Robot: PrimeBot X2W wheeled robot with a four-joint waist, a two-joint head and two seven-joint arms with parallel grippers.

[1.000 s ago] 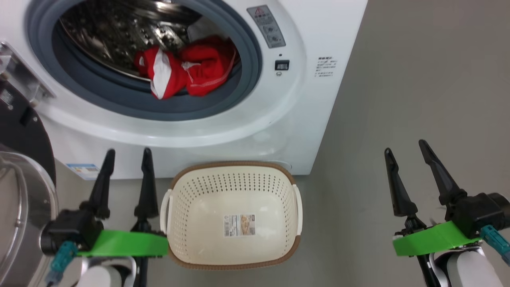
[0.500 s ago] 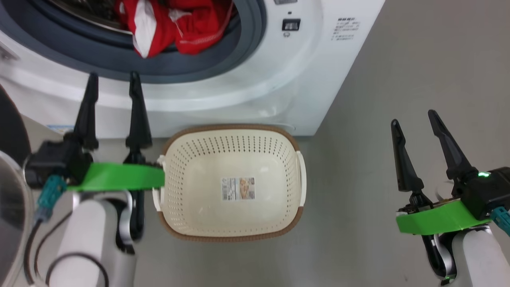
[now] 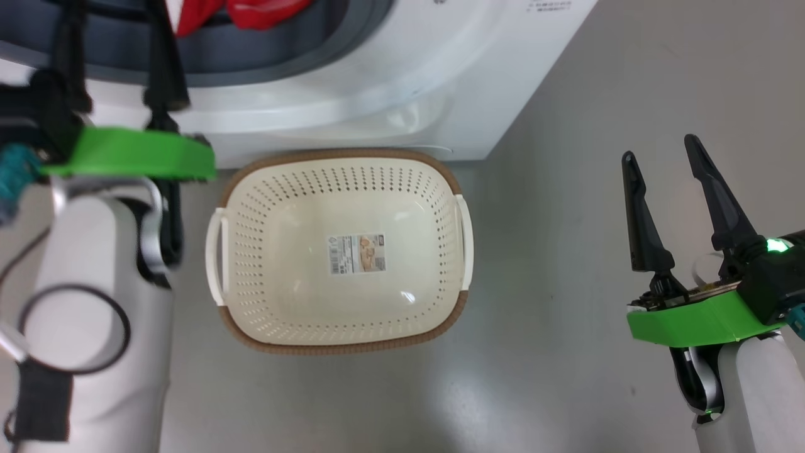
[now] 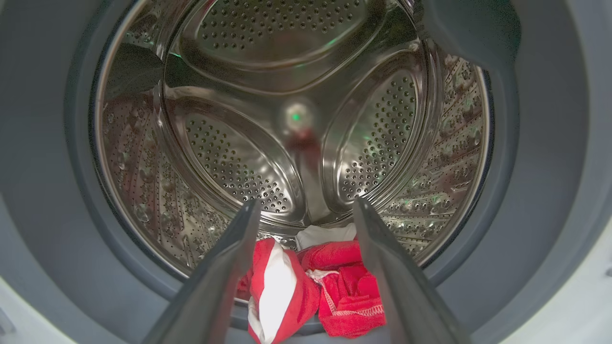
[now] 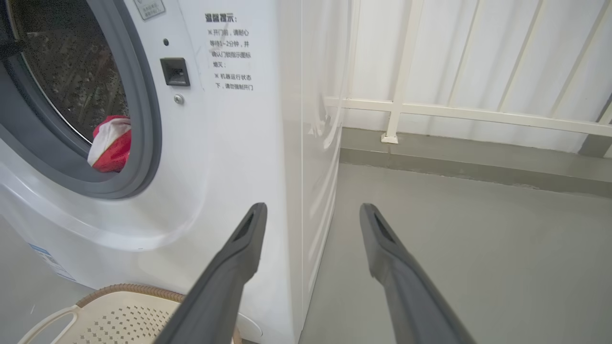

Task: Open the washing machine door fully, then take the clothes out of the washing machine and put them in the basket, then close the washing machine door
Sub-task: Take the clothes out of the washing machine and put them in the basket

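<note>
Pointing into the open drum mouth, the left pincer is seen with both long dark fingers spread wide and nothing held between them. Straight ahead and a little below its tips, the bundle of bright red garments with white panels is found at the bottom front of the perforated steel drum. It is draped onto the lower lip of the grey rubber ring of the big white front-loading washing machine. The bundle's long axis is laid across the finger line, so a short forward-and-down reach is judged sufficient.

The right pincer is likewise spread and empty, held over the bare grey floor off the machine's right corner, well apart from the bundle. The left arm is judged the nearer.

The small cream perforated plastic basket with brown rim is set on the floor just before the machine, with only a sticker inside.
</note>
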